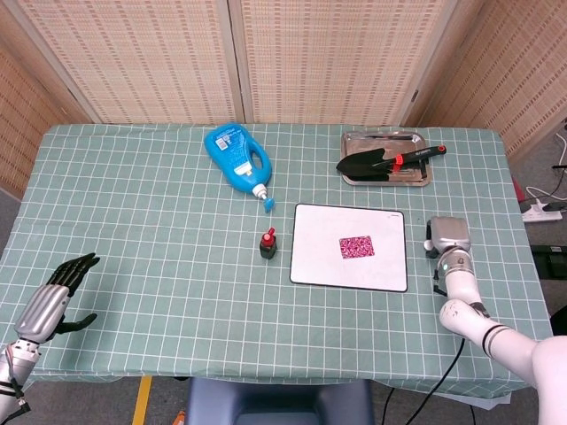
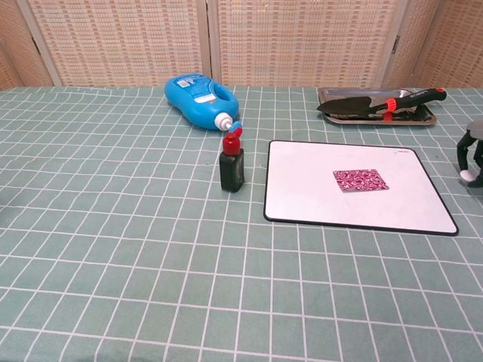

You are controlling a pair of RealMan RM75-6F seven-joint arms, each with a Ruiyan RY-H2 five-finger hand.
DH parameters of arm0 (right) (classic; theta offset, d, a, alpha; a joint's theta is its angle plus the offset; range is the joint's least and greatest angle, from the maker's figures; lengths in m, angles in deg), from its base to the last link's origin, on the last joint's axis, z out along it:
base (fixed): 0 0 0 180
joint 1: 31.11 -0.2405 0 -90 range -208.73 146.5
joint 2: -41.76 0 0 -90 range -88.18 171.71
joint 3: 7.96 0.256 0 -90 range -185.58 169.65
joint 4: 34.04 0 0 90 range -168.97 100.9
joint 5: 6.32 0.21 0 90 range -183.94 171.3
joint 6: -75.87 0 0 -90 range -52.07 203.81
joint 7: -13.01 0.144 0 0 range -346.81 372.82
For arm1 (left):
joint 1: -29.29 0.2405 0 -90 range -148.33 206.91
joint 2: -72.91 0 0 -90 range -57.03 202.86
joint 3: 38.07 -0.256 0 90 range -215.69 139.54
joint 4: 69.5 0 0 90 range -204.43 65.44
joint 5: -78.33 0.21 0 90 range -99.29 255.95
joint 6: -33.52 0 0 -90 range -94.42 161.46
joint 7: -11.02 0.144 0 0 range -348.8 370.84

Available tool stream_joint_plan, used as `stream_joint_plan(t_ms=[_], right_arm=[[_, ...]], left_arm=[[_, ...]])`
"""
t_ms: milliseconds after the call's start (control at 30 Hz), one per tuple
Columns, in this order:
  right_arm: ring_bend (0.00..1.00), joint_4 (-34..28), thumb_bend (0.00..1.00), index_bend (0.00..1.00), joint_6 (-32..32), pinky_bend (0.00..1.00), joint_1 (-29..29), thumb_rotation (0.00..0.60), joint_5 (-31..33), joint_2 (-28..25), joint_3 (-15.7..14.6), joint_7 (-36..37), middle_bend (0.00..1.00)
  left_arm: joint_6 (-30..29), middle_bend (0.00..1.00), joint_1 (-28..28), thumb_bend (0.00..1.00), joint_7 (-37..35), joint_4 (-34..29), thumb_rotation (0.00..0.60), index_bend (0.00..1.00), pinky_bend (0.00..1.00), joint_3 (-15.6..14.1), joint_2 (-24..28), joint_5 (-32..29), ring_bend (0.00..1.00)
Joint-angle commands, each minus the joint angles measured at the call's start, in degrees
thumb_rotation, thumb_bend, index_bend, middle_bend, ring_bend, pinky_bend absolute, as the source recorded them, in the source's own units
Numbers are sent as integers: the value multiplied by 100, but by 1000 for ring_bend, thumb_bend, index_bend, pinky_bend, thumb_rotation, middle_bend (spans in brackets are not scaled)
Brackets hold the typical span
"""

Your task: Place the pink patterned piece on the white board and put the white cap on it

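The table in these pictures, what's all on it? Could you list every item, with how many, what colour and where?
Table: one, green checked cloth, in both views.
White board: one, white with dark rim, centre right.
Pink patterned piece: one, lying on the board.
Small bottle: one, dark with red top, upright, left of the board.
Detergent bottle: one, blue, lying on its side at the back.
Metal tray: one, silver, back right.
Garden trowel: one, black with red band, on the tray.
White cap: one, under the right hand.
Left hand: black, near left, holding nothing.
Right hand: near right, cut off in the chest view.
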Motion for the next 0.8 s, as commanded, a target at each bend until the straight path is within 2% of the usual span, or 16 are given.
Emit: stream_joint_plan(t_ms=[33,167,333,533,800], right_arm=[[729,-979,243,537,-460,663,79,600,-1042,-336,192,589,761],[729,-1614,244,540,-677,663,-30,600,-1321,-423,238,547,761],[729,-2059,245,544,-880,664,-304,600,-1186,-281,247,158,761],[729,-2039,248,545,-949,664,-485,600,-890,-88,200,-123,761],[730,-1588,248,545,-844,664,-704,600,-366,188,85,-404,761]], left_arm=[[-47,0,15,183,-29,-37,600,0,0,8,40,3,0],[-100,0,36,183,-78,-73,600,0,0,1,97,18,0],[-189,0,73,183,-181,-90,600,0,0,3,161,32,0],[-223,0,90,183,-260,-89,600,0,0,-2,199,40,0],[-213,0,85,183,-349,-83,600,0,0,-1,225,38,0]])
